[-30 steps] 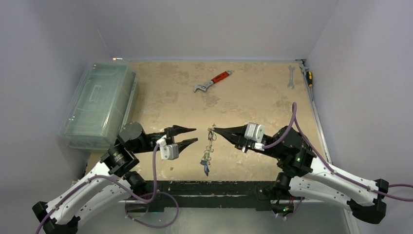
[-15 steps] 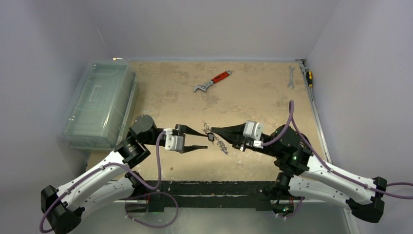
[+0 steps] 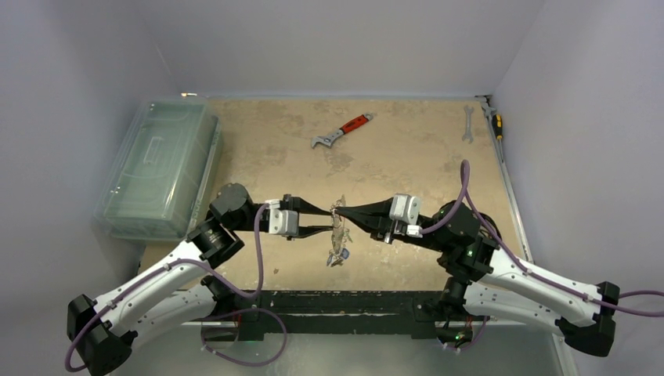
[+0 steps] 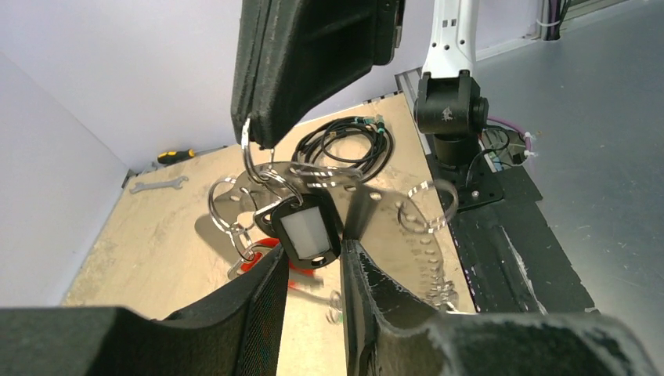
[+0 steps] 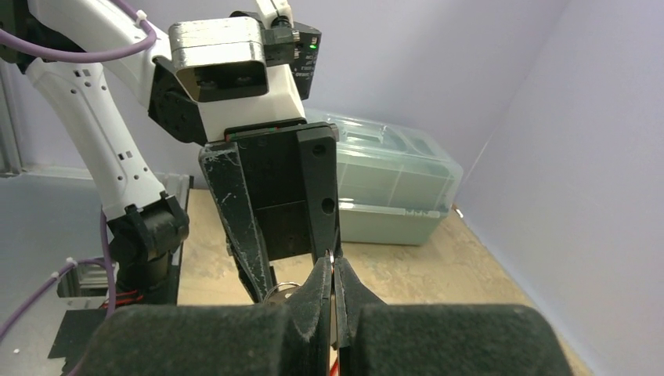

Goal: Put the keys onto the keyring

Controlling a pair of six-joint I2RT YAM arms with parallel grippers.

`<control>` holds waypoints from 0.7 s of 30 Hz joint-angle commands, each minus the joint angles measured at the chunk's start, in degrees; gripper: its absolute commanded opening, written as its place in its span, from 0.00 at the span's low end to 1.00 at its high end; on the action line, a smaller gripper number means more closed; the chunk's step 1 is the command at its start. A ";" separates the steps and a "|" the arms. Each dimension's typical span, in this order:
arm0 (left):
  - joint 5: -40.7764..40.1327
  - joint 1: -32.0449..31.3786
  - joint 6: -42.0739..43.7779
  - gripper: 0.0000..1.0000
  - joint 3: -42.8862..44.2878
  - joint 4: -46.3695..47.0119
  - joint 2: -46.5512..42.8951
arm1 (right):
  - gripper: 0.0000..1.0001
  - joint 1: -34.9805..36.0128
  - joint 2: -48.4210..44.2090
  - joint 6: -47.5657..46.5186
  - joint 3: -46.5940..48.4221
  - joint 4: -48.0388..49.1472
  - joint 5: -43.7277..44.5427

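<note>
Since half a second ago, the bunch has swung round to hang straight down instead of trailing off to the right, and the left gripper (image 3: 316,220) has edged closer to it. Overhead view: two robot arms meet nose to nose at the centre of the frame, above a sandy table (image 3: 407,157).

The right gripper (image 3: 345,210) is clenched on a thin top loop of the keyring (image 4: 221,205), so the ring hangs in the air just below its tips. The keys (image 3: 337,252) dangle beneath, clear of the table. In the left wrist view, a black key (image 4: 307,228) tag sits near the centre of the frame, just beyond the left fingers (image 4: 258,301). Those fingers are parted and grasp nothing that I can see. The metal around the tag is smeared, which suggests the bunch is swinging.

Risks, as I judge them:
- With the bunch swaying, the left fingers could close on the wrong piece or on nothing
- The right hold is a fingertip pinch on thin wire, so a sideways tug from the left could pull the ring free and drop everything
- The two sets of tips are very near each other and could knock together
</note>
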 commanded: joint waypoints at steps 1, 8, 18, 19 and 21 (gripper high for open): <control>-1.00 0.26 -1.23 0.29 0.98 1.57 0.45 | 0.00 -0.12 -0.04 1.34 -0.01 5.98 -1.59; -1.79 0.31 -1.14 0.14 1.06 1.47 0.37 | 0.00 -0.12 0.68 1.70 -0.32 6.07 -1.88; -2.02 0.51 0.58 0.00 1.16 0.00 -0.80 | 0.00 -0.11 0.18 1.40 -1.27 4.40 -1.07; -2.12 0.54 0.65 0.00 1.08 -0.02 -0.97 | 0.00 -0.12 -0.03 1.42 -1.55 4.21 -0.87; -1.98 0.62 0.79 0.00 1.07 -0.03 -1.27 | 0.00 -0.12 -0.41 1.39 -1.94 3.70 -0.47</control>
